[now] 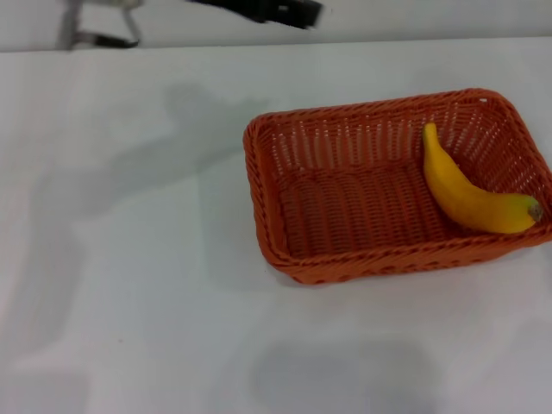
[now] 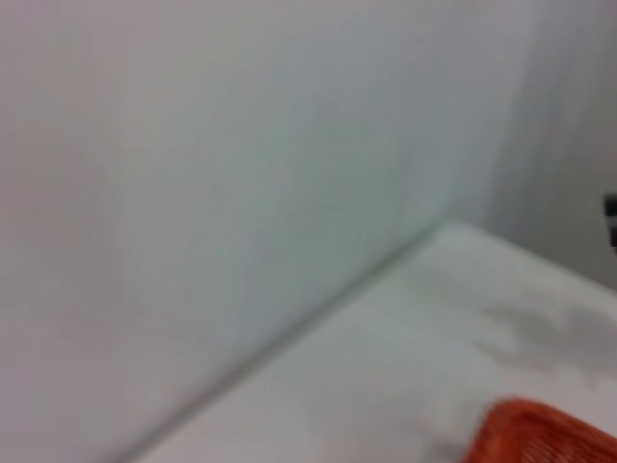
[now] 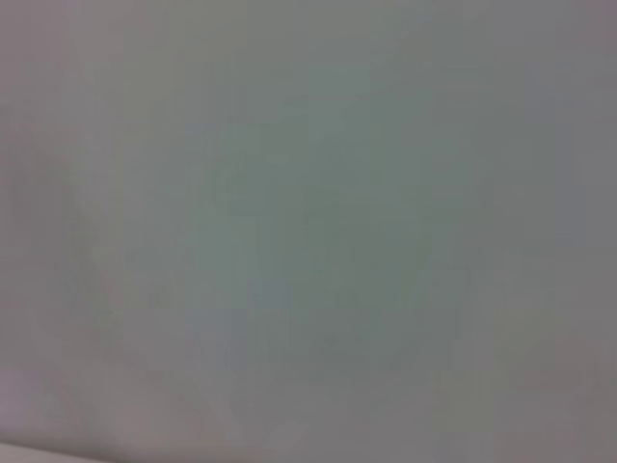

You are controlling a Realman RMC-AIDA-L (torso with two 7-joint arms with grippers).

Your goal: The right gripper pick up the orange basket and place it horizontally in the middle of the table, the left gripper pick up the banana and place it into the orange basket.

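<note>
The orange basket (image 1: pixel 345 203) lies flat on the white table (image 1: pixel 129 259), right of centre in the head view, with its long side across the view. The banana (image 1: pixel 466 194) rests inside it against the right-hand wall, dark tip toward the near right corner. A corner of the orange basket (image 2: pixel 540 434) also shows in the left wrist view. The left gripper shows, blurred, at the top of the head view. A broad soft shadow (image 1: pixel 172 147) falls on the table to the left of the basket.
The dark and grey blurred parts of the left gripper show at the table's far edge. The left wrist view takes in a pale wall (image 2: pixel 241 193) meeting the tabletop. Only a plain grey surface shows in the right wrist view.
</note>
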